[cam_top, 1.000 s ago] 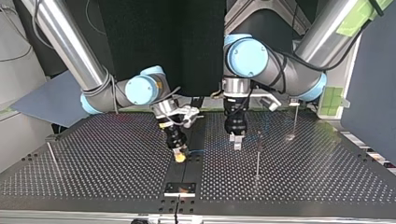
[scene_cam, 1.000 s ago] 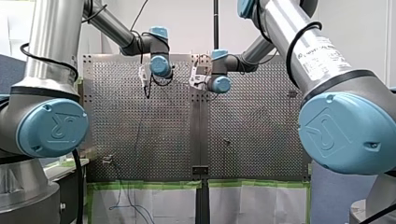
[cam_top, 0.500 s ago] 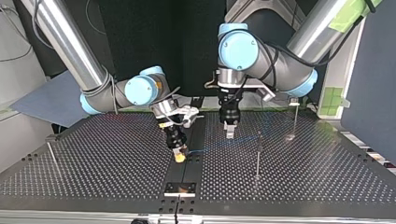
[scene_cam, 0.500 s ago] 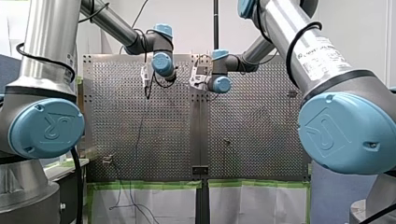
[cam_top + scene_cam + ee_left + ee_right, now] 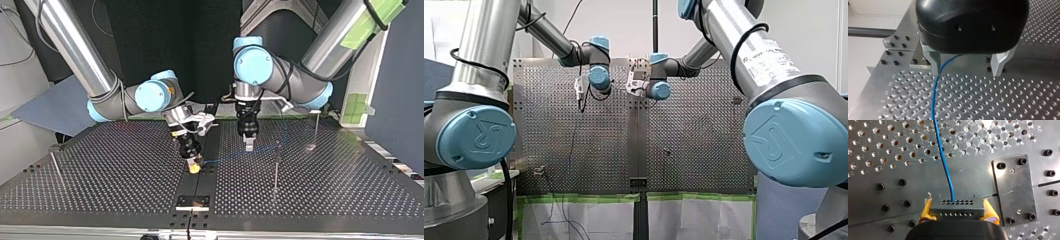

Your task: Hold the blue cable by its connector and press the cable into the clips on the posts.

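The blue cable [image 5: 946, 165] ends in a dark grey connector [image 5: 957, 207] with rows of small holes. My right gripper [image 5: 958, 216] is shut on that connector with its yellow pads [image 5: 926, 211], low over the table's middle seam [image 5: 193, 168]. From there the cable [image 5: 235, 158] runs toward my left gripper [image 5: 248, 145]. In the left wrist view the metal fingers [image 5: 935, 62] stand wide apart, open, and the cable [image 5: 935, 95] passes close beside one finger, held by neither. A thin post [image 5: 276, 167] stands just beside my left gripper.
A second post [image 5: 316, 126] rises at the top view's far right, a third [image 5: 55, 164] at its left edge. A black bolted plate [image 5: 1014, 190] lies beside the connector. Cable slack [image 5: 569, 220] hangs over the table's near edge in the front view.
My left gripper has come down a little. My right gripper has stayed put with the connector.
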